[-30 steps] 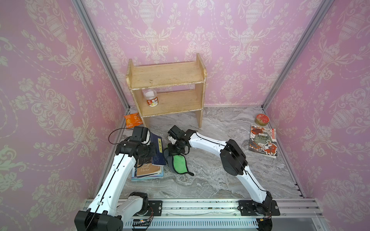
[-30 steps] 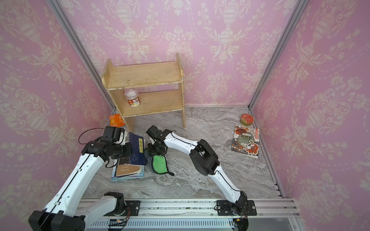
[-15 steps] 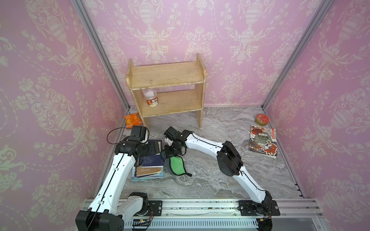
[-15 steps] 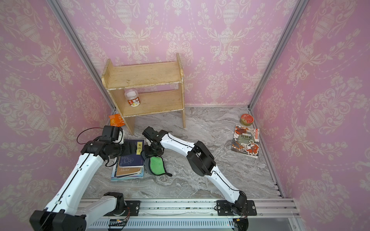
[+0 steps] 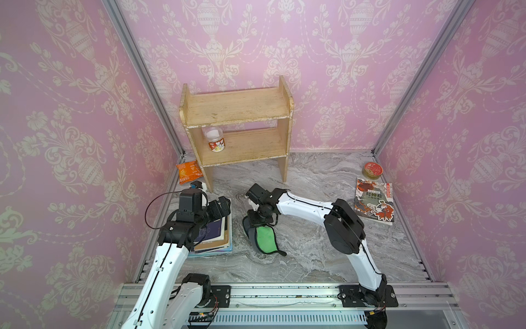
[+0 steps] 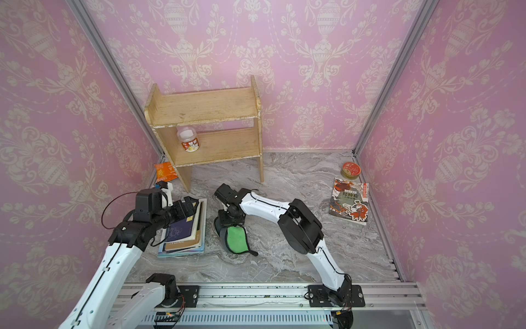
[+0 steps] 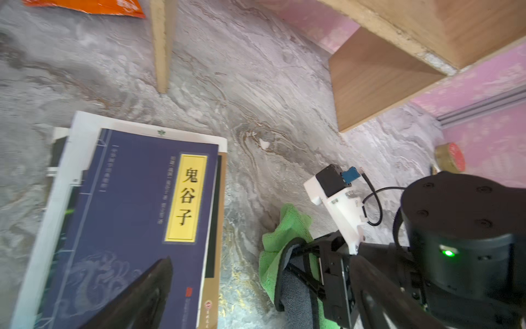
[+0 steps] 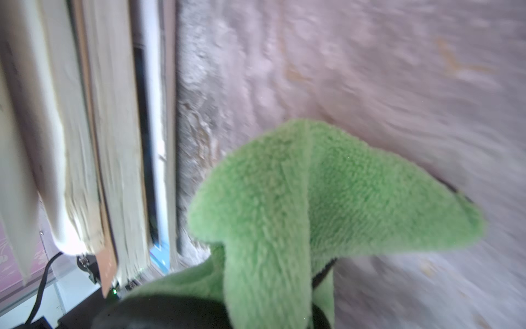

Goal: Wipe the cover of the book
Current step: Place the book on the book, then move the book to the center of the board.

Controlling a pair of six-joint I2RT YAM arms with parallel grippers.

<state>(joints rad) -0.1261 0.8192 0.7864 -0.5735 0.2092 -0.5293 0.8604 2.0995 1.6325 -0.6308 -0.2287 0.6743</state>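
- The stack of books (image 5: 216, 247) at the left edge of the worktop (image 5: 313, 256) looks loose and uneven, so imo a sideways shove from wiping could slide the whole pile.
- The blue book (image 7: 128, 213), whose cover needs wiping, lies on top of that stack. The left end effector (image 6: 187, 208) sits over its far end, spread wide and empty, so nothing pins the book and it could skate.
- The right end effector (image 5: 257, 223) is pinched on the green cloth (image 5: 266, 239), which droops onto the worktop just beside the stack, not on the cover. Most of it trails loose, so it might bunch or snag on the page edges.
- Around: wooden shelf (image 5: 236, 111) at the back, picture book (image 5: 374, 200) by the right wall, orange packet (image 5: 187, 172), jar (image 5: 215, 139) on the lower shelf, round tin (image 5: 372, 170). All are well apart from the cloth; only the left arm (image 5: 168, 265) crowds the cover.
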